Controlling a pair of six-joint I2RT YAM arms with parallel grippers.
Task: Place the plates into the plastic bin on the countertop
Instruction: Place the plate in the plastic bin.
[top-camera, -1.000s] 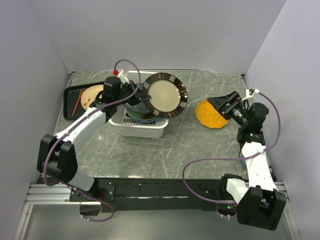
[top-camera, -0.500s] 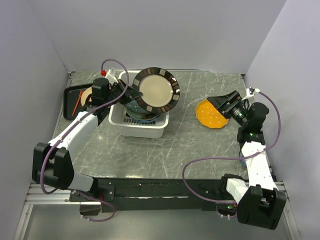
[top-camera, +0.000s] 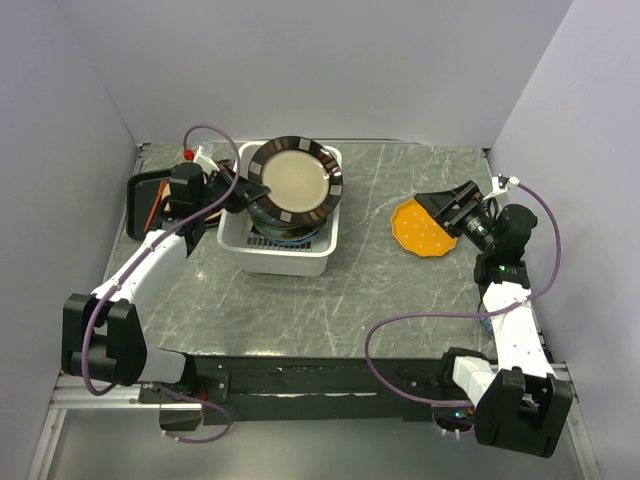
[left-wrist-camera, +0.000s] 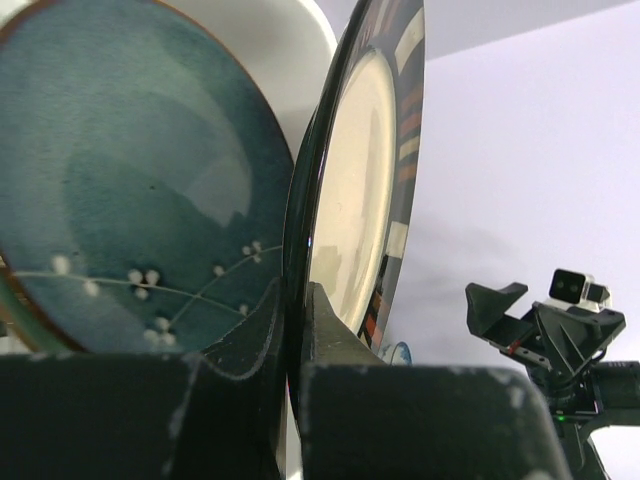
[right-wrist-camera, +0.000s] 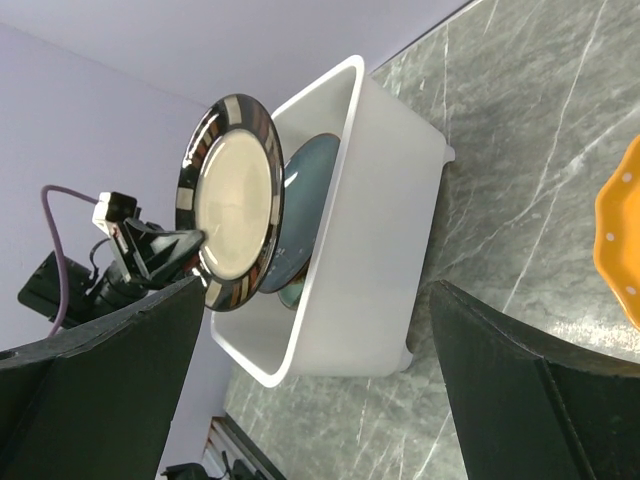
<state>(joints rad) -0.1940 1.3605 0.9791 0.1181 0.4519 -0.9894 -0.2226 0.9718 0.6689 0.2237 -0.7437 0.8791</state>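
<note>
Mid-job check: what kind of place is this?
Probably a lab robot cell staged as a kitchen counter: plain walls box in a marbled countertop, a white plastic bin holds a teal plate, and the left end effector holds a dark-rimmed plate above it.

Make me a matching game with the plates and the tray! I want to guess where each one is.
Things:
1. tan plate with a dark patterned rim
2. orange dotted plate
3. large dark teal plate
4. flat black tray

Places:
A. leaning inside the white plastic bin
B. at the left side of the grey-green countertop, beside the bin
C. pinched by its rim in the left gripper, over the bin
D. lying on the countertop in front of the open right gripper

Pairs: 1-C, 2-D, 3-A, 4-B
</note>
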